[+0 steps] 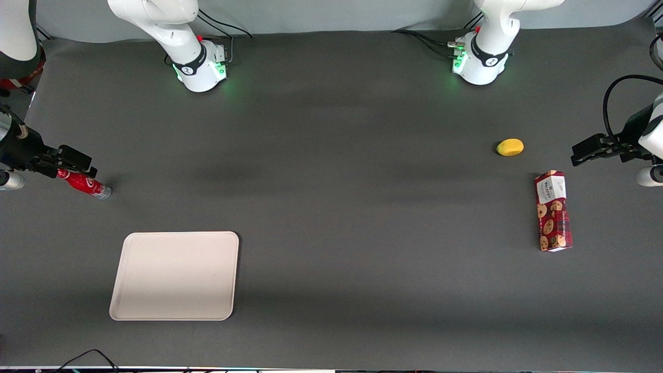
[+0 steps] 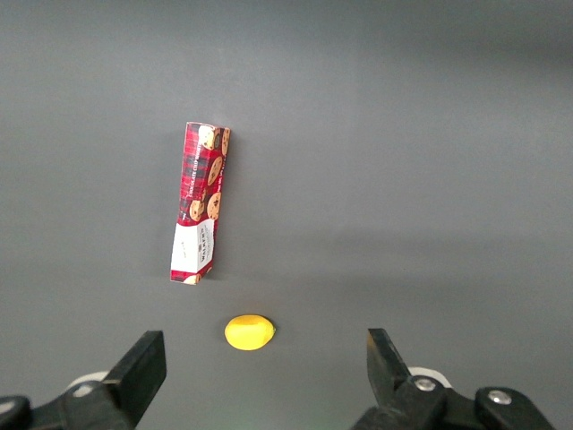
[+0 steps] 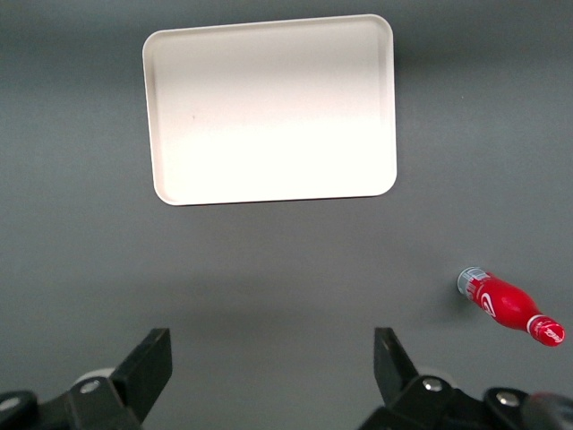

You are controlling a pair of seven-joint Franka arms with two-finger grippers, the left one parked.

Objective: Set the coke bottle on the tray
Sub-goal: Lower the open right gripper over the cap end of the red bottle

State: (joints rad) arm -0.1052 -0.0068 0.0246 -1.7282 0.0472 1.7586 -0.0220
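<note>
End effector (image 3: 273,363) agape above slim glossy coke bottle (image 1: 85,184)

A robot lab: two white arm bases (image 1: 199,67) with green status lights are bolted to a wide dark-grey table (image 1: 331,207), cables trailing, a plain grey backdrop (image 1: 331,13) above, and the gripper (image 1: 72,160) hanging over the table.

The coke bottle (image 1: 83,183) was red with white script; the tray (image 1: 174,275) was cream-white. The black gripper (image 3: 273,367), fingers apart, hung above the dark grey desk (image 1: 331,207).
</note>
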